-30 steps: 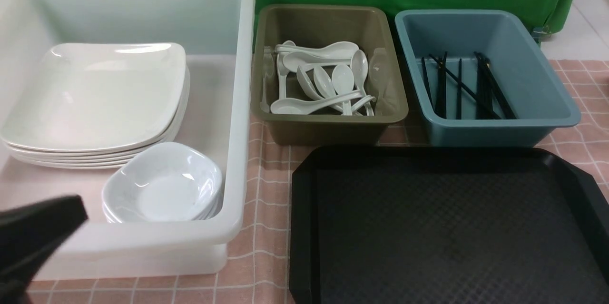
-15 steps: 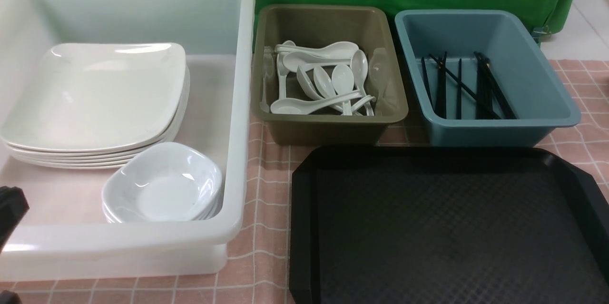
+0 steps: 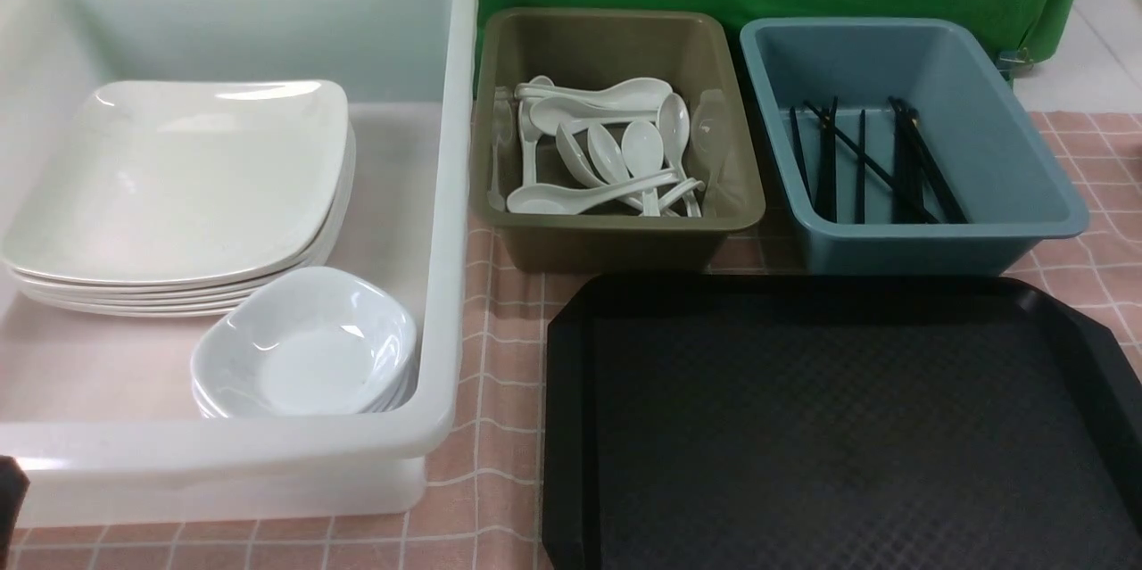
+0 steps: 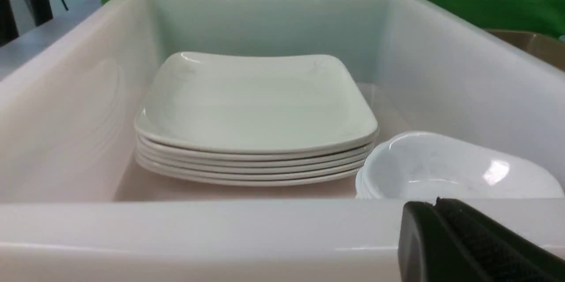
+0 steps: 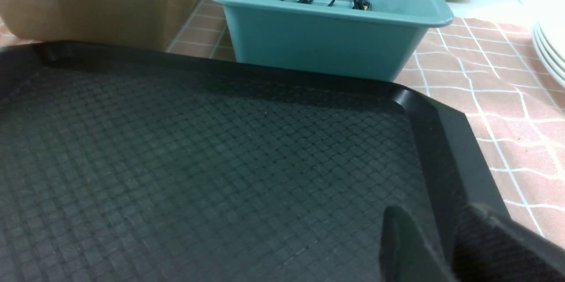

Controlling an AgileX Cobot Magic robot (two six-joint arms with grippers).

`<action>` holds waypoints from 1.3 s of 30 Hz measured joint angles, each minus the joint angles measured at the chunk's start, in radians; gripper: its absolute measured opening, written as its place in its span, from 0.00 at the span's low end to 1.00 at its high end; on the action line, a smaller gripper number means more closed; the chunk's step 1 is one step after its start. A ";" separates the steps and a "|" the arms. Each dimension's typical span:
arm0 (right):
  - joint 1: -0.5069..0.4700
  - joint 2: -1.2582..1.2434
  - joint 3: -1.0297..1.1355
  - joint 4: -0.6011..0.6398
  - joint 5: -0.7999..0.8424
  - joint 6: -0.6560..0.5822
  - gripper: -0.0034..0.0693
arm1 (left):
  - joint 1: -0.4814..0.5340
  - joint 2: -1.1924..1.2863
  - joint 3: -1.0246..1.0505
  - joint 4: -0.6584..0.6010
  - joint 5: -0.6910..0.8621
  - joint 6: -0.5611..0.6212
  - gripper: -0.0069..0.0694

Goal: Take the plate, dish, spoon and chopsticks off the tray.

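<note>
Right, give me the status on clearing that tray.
Looks finished. The tray shows only bare textured surface. Plates and small dishes are stacked in the white tub, spoons fill the olive bin, and chopsticks lie in the blue bin. Nothing is in hand: the left gripper is shut with nothing held, and the right gripper holds nothing above the tray's corner. Nothing visible remains.
</note>
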 joint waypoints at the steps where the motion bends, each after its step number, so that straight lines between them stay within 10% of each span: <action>1: 0.000 0.000 0.000 0.000 0.000 0.000 0.37 | 0.000 0.000 0.000 0.015 0.000 -0.018 0.10; 39: 0.000 0.000 0.000 0.000 0.000 -0.001 0.38 | -0.031 0.000 0.001 0.087 0.060 -0.096 0.10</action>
